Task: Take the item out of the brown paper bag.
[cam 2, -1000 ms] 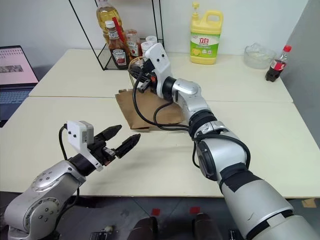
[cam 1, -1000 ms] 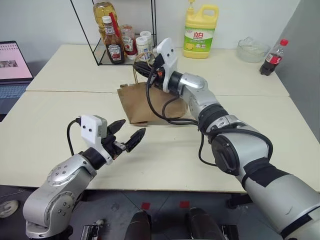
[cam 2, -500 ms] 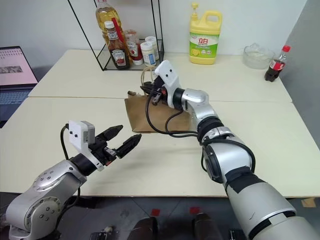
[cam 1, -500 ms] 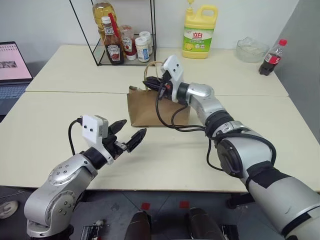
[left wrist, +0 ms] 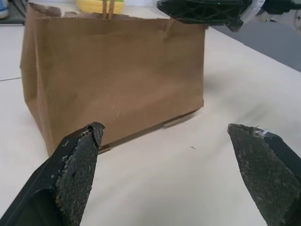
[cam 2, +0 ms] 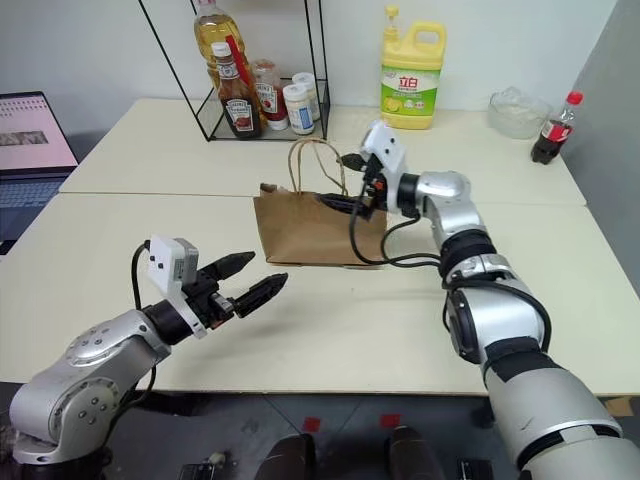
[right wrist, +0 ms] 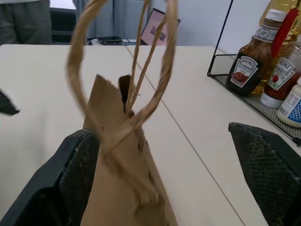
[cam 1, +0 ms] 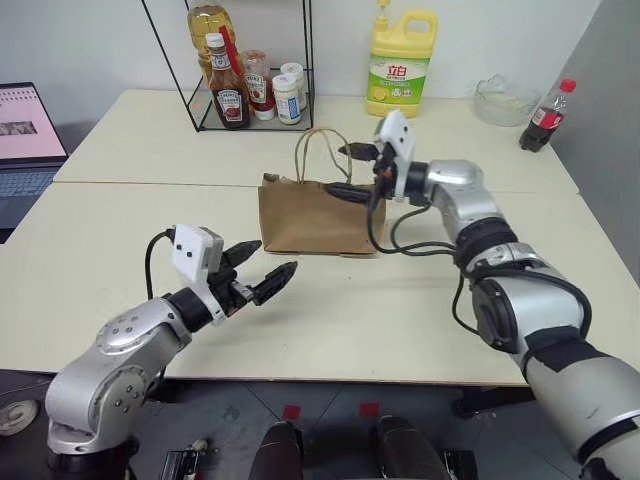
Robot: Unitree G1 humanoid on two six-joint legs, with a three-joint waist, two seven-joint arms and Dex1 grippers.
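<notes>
The brown paper bag (cam 1: 315, 215) stands upright in the middle of the table, its two tan loop handles (cam 1: 322, 150) sticking up. My right gripper (cam 1: 350, 170) is open at the bag's top right corner and points left. In the right wrist view the handles (right wrist: 80, 61) rise free in front of its spread fingers (right wrist: 268, 160), and the bag's top edge (right wrist: 127, 188) sits close to one finger. My left gripper (cam 1: 270, 258) hangs open over the table, in front of the bag's left end. The item is hidden.
A wire rack (cam 1: 215, 110) with sauce bottles stands at the back left. A yellow detergent jug (cam 1: 400, 65), a glass bowl (cam 1: 503, 98) and a cola bottle (cam 1: 545, 110) line the back right. A laptop (cam 1: 28, 125) sits far left. A person (right wrist: 23, 19) stands beyond the table.
My right gripper has opened, let go of the bag's handles and swung to the right. The bag has shifted right and now stands upright. The left gripper has stayed put.
</notes>
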